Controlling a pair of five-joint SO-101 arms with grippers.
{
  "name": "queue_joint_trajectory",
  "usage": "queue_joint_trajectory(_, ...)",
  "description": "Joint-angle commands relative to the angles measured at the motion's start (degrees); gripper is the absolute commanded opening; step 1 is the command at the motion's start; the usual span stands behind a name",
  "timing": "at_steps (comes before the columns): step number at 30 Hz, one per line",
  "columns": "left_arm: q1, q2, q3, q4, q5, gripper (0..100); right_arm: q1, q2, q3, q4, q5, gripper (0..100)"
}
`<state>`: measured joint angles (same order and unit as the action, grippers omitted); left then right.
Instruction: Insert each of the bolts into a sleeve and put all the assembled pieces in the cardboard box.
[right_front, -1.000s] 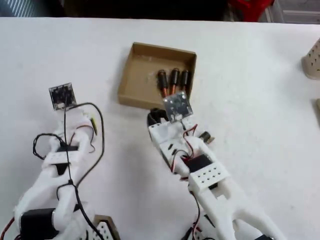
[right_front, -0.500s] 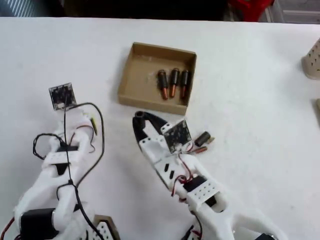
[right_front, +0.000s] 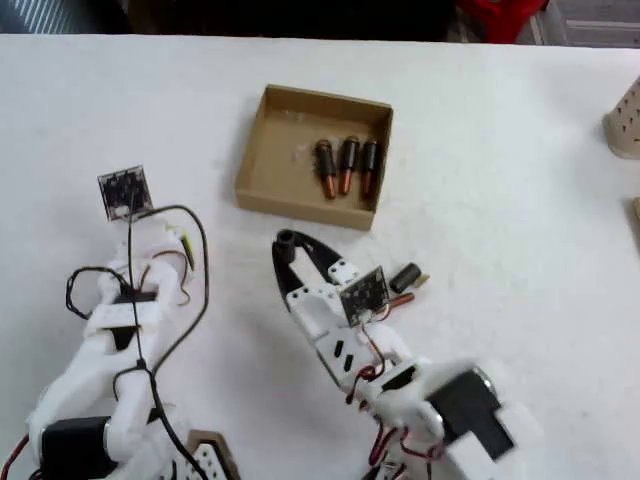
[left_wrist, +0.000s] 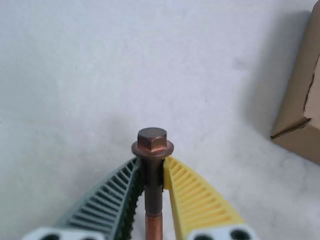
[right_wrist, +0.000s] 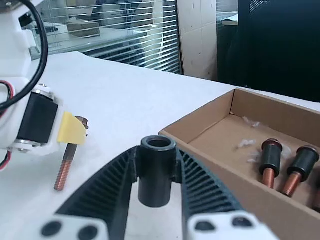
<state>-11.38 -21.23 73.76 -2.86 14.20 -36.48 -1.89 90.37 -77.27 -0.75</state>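
Bolts and sleeves were divided between the cardboard box, the white table and the two arms. Three assembled pieces lay side by side in the right half of the box, their dark sleeves toward the far wall and their copper shanks pointing back toward the arms.

The right gripper was pinching a black sleeve between its two ribbed black fingers. The sleeve stood upright at the fingertips with its open bore facing up. From above, this gripper sat just in front of the box's near wall, apart from it, and the sleeve was the part nearest the box.

The left gripper was clamped on a copper bolt, with one grey-green finger and one yellow finger pressing the shank just under the hexagonal flanged head. In the right wrist view the bolt hung head up from that gripper, its threaded shank slanting down toward the table. Whether the tip touched the surface could not be told. The left arm stood well to the left of the box, with a black cable looping over it.

A loose sleeve lay on the table just beside the right arm, with a second bolt close to it and partly hidden by the arm. At the table's far right edge stood a beige perforated object.
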Motion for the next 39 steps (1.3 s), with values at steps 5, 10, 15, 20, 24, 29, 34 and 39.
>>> queue_joint_trajectory(5,-0.75,-2.68,-0.35,-1.85,-0.09,2,0.57,14.55,-4.84,-17.54,-0.62,1.6)
queue_joint_trajectory(10,-0.75,-2.95,-0.26,-1.85,-0.09,2,-0.48,23.96,-8.44,-21.41,-0.62,1.6)
queue_joint_trajectory(15,0.13,-3.03,-0.7,-2.46,-0.09,2,-3.74,27.65,-8.97,-22.73,-0.53,1.6)
queue_joint_trajectory(20,0.4,-3.03,2.29,-15.03,-0.18,2,-4.18,28.0,-8.97,-22.73,-0.53,1.6)
queue_joint_trajectory(24,1.8,-3.03,8.62,-33.76,-0.18,2,-4.18,28.0,-8.97,-22.64,-0.53,1.6)
queue_joint_trajectory(29,6.2,-3.03,16.18,-51.08,-0.18,2,-4.18,28.0,-8.97,-22.55,-0.53,1.6)
queue_joint_trajectory(34,8.48,-3.03,18.2,-56.18,-0.09,2,-4.18,28.0,-9.05,-22.55,-0.44,1.6)
queue_joint_trajectory(39,8.48,-3.03,18.2,-59.25,-0.09,2,-4.18,28.0,-9.05,-22.46,-0.26,1.6)
